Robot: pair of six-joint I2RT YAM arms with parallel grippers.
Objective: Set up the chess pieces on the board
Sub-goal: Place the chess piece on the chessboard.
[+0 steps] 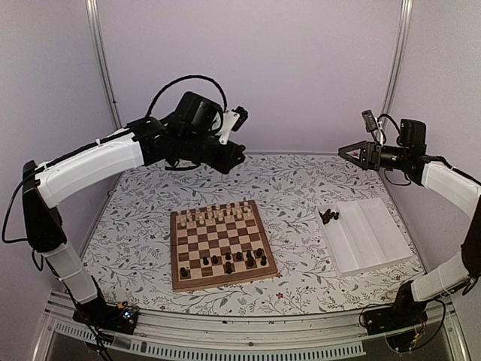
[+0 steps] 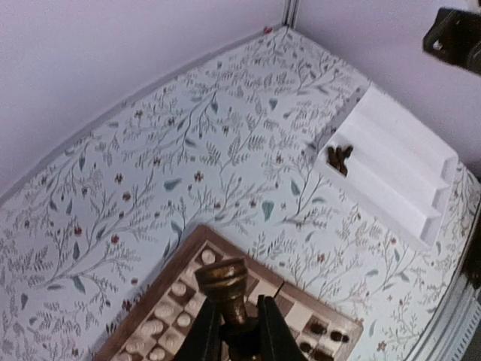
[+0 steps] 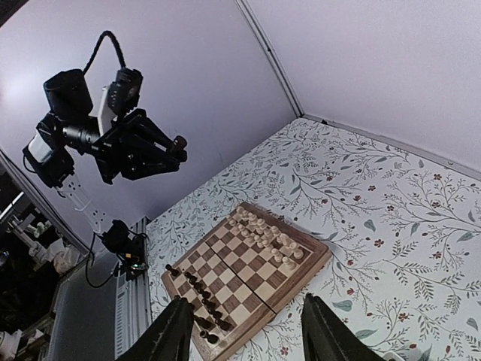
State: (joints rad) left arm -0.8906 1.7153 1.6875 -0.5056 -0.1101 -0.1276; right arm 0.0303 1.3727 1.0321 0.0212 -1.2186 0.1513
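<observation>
- Left gripper [image 2: 234,320], bottom centre of the left wrist view: fingers clamped on the stem of one dark chess piece [image 2: 223,280]. The piece stands upright between them, its wide turned head above the fingertips. The piece type cannot be told.
- In the overhead view, this gripper hangs high above the table [image 1: 301,180], over the far edge of the board [image 1: 222,282] at frame centre.
- Right gripper [image 1: 347,151], upper right of the overhead view: jaws apart, nothing between them. It hangs above the far end of the white tray [image 1: 368,237].
- Step in hand, as judged: carrying one dark piece to the board. Placement is not yet done.
- Board state: pale chessmen [image 1: 222,214] fill the two far rows. Dark chessmen [image 1: 239,256] occupy part of the two near rows, and several squares in those rows stand vacant.
- Supply: a small cluster of loose dark pieces [image 1: 329,216] lies in the upper-left corner of the tray, packed close together.
- Next move, left arm: descend onto a vacant near-row square with the piece kept upright. Each piece leaves space around it in its square, so there is some clearance from neighbours. Release only once the base sits flat.
- Next move, right arm: likely a wait, jaws open, above the tray. Singling out one piece there calls for a narrow, well-aimed approach.
- Appearance of the held piece: dark brown turned wood with a slim neck. A faint sheen shows on the rim of the head.
</observation>
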